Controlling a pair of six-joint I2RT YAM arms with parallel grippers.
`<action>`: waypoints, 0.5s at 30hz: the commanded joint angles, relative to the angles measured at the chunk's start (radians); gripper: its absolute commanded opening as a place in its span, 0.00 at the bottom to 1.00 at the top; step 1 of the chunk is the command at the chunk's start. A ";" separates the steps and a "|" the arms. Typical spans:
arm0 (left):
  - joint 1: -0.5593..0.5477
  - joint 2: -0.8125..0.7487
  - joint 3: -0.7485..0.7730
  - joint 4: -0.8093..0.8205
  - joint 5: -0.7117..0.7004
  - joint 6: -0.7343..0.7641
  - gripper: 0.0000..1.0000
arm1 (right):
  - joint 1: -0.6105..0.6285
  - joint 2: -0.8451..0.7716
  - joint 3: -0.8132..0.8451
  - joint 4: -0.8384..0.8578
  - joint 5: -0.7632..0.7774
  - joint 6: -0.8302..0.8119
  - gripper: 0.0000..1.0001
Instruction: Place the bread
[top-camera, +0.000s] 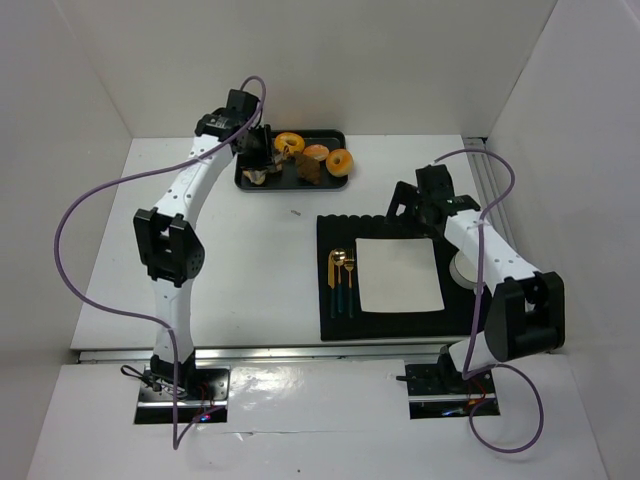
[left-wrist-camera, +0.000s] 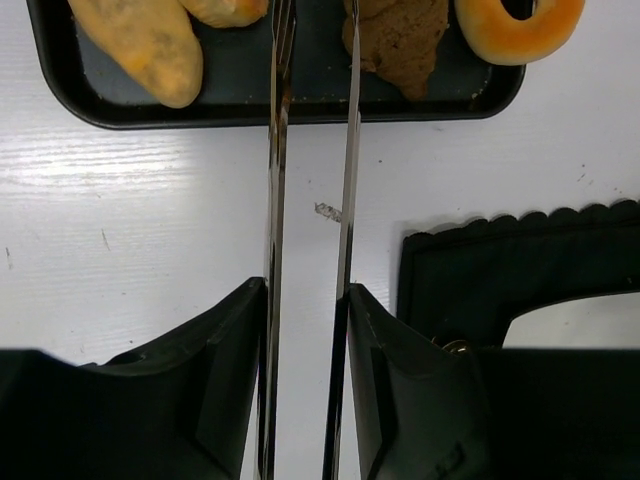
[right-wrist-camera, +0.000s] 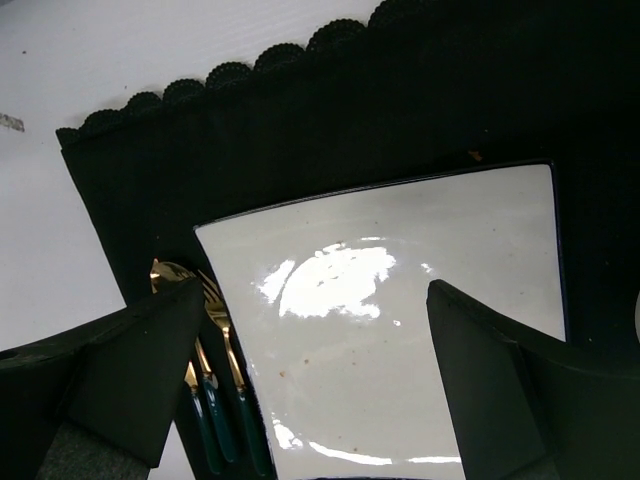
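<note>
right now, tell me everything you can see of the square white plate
The square white plate looks like glazed ceramic, glossy with a bright glare patch and a thin dark edge line. It lies flat on the black scalloped placemat, nothing on it but a few tiny specks. Gold cutlery with teal handles lies beside its left edge.

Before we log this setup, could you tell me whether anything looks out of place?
Only one thing: a small grey scrap lies loose on the white table, between the black tray and the scalloped placemat, below the tongs held by the left gripper. It is too small to identify.
</note>
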 joint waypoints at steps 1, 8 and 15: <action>0.016 -0.062 -0.021 0.019 -0.006 -0.043 0.50 | -0.008 0.017 0.041 0.033 0.002 0.005 0.99; 0.027 -0.071 -0.053 0.019 -0.046 -0.096 0.53 | -0.008 0.026 0.041 0.033 -0.017 0.005 0.99; 0.045 -0.093 -0.084 0.029 -0.095 -0.119 0.62 | -0.008 0.044 0.041 0.042 -0.017 0.005 0.99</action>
